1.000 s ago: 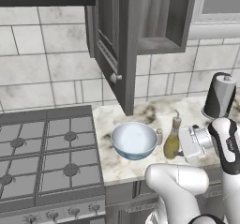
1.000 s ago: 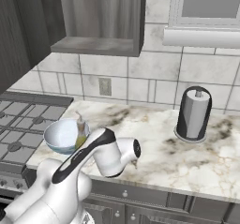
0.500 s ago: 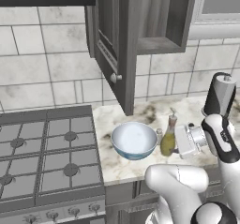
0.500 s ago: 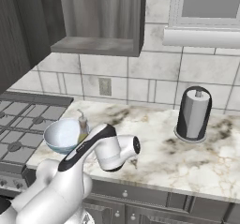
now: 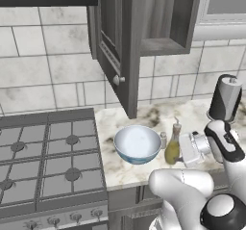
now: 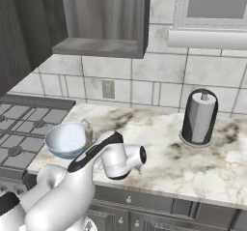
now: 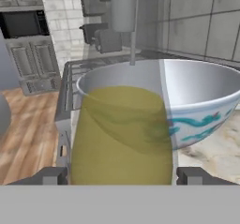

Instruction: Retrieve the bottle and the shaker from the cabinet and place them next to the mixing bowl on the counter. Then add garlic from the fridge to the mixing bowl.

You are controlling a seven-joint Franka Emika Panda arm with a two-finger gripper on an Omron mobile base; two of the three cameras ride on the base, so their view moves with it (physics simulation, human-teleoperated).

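A bottle of yellow-green liquid stands upright just right of the mixing bowl, its base at or just above the counter. My gripper comes at it from the right and is shut on its wide body. In the hand view the fingertips press both sides of the bottle, with the gripper centred on it and the bowl right behind. A small grey shaker stands between bowl and bottle. The garlic and fridge are out of view.
The wall cabinet's open door hangs above the bowl, its shelf bare. A gas stove lies left of the counter. A paper towel holder stands at the back right, with marble counter in front of it.
The hand and the bottle in it have shifted slightly left toward the bowl, and the forearm has swung a little. The jaws have kept the same width.
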